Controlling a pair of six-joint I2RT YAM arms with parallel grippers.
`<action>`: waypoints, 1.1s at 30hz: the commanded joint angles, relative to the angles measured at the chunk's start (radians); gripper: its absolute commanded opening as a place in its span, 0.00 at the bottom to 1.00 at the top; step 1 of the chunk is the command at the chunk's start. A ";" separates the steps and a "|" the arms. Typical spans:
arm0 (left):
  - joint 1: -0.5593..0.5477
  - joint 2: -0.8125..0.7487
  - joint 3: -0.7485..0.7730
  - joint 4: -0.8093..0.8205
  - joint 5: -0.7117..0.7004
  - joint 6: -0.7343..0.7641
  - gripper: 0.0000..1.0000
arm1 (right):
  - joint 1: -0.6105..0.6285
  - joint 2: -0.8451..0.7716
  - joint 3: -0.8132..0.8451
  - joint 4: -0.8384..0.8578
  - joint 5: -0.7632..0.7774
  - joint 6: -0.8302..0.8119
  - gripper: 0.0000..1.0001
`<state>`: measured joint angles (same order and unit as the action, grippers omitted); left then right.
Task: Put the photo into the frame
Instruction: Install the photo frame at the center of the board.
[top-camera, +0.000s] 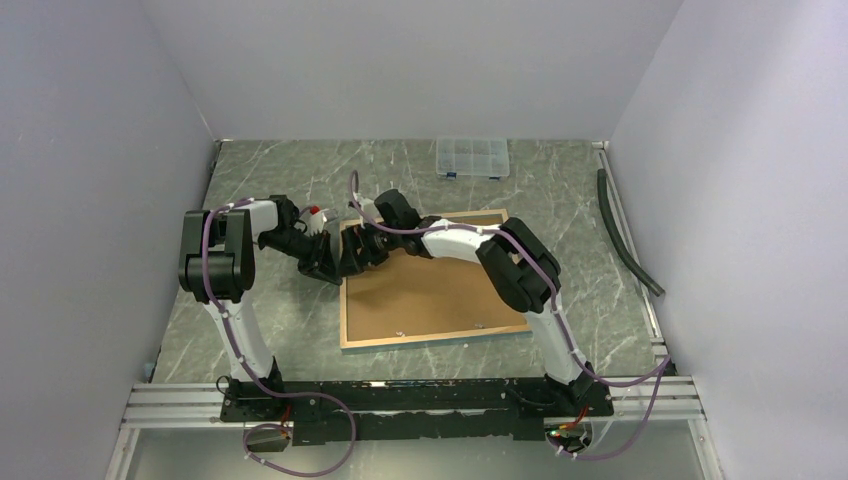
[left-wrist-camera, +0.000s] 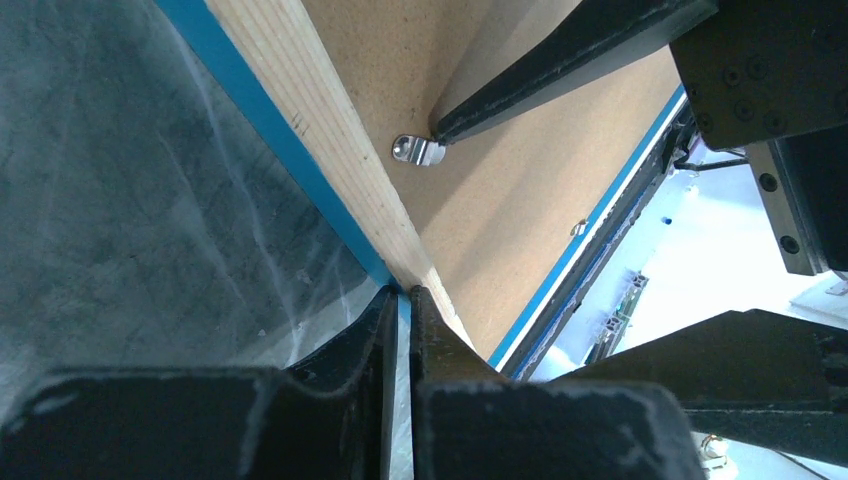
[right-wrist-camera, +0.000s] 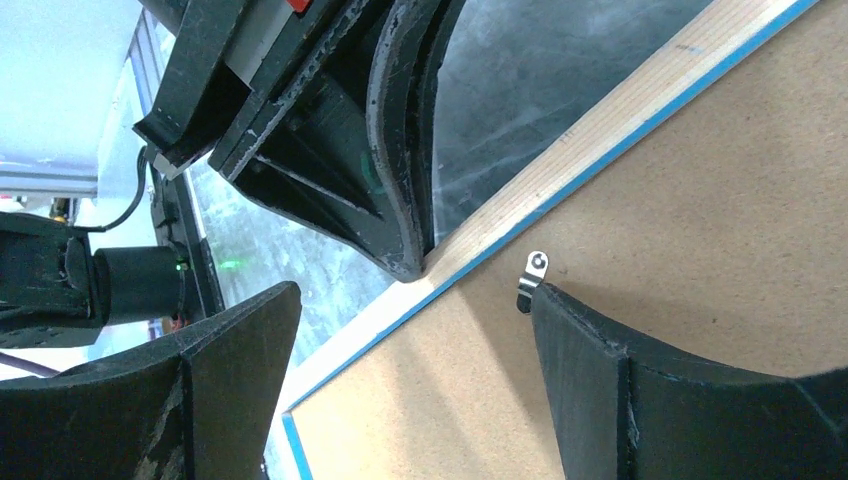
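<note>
Looking down on a grey-green worktop (top-camera: 300, 330), glossy and veined pale like marble, boxed in by plain pale walls (top-camera: 400, 60) at left, far side and right. Bounded at the near edge by a ribbed metal rail (top-camera: 180, 405). Holds a clear box (top-camera: 472, 157) with small compartments by the far wall and a black hose (top-camera: 625, 235) curving along the right side. Carries the frame (top-camera: 430, 337) flat at the middle, back up and slightly skewed: pale grained wood rim, thin bright-blue edging, matte brown fibreboard (top-camera: 430, 290) filling the rectangle. Shows a small shiny metal clip (right-wrist-camera: 533, 278) on the fibreboard just inside the left rim, toward the far corner. Finds the left fingers (left-wrist-camera: 300, 420) black and scuffed, pressed together with barely a slit between them, tips against the outer edge of that left rim; cannot tell whether anything is pinched in the slit. Finds the right fingers (right-wrist-camera: 640, 390) spread wide and straddling the same rim: one tip down on the fibreboard touching the clip, the other out beyond the rim on the worktop side. Puts both sets of tips close together, facing each other across the wood.
</note>
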<state>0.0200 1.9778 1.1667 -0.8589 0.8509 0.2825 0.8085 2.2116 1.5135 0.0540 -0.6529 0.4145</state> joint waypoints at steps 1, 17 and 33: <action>-0.012 -0.004 -0.012 0.049 -0.040 0.014 0.07 | 0.027 -0.043 -0.016 0.017 -0.049 0.031 0.89; -0.011 -0.002 -0.011 0.041 -0.036 0.021 0.06 | 0.026 -0.030 -0.037 0.074 -0.010 0.083 0.87; -0.007 -0.004 -0.011 0.037 -0.032 0.020 0.05 | -0.022 -0.071 -0.141 0.194 0.040 0.197 0.89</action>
<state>0.0238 1.9759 1.1667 -0.8646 0.8520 0.2829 0.7837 2.1216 1.3731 0.1543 -0.6300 0.5575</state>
